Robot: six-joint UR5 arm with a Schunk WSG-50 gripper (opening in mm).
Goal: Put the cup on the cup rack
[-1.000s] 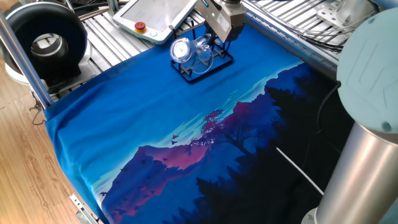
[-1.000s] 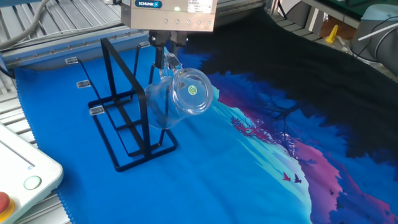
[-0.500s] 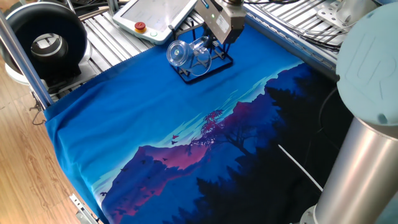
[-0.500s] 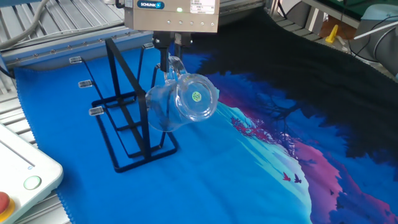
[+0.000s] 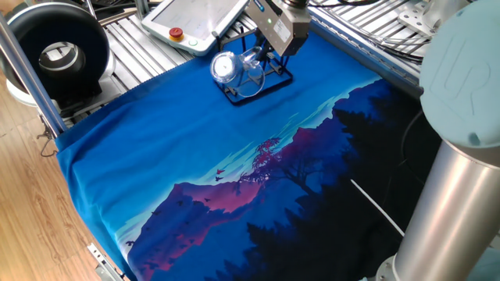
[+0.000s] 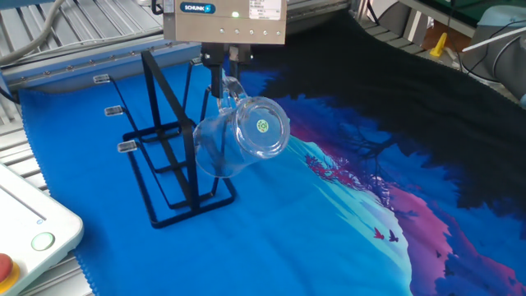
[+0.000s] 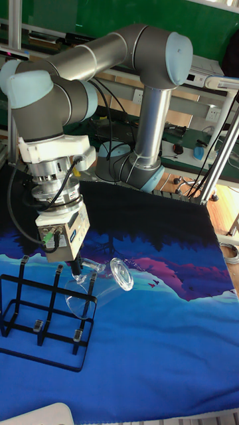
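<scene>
Tall fixed view shows the cup point(image 7: 98, 284) tipped on its side and lifted off the blue cloth point(image 7: 153, 345), its mouth turned down toward the end peg of the cup rack point(image 7: 46, 317) and its base facing up and away. The gripper point(image 7: 78, 269) has its thin fingers pressed together on the cup's handle, so the cup hangs from that pinch alone.

From the other fixed view, the cup point(image 6: 238, 138) sits right against the rack's point(image 6: 168, 156) near end, the mouth overlapping the outermost upright; whether the peg is already inside the glass or just behind it, I cannot tell. The rack stands near the far edge of the table, close to the white control pad point(image 5: 195, 19) seen in one fixed view.

My reading: picking up and carrying are done, and the cup is tilted for hanging. What is left is to seat it fully over the peg, release the handle and pull clear.
</scene>
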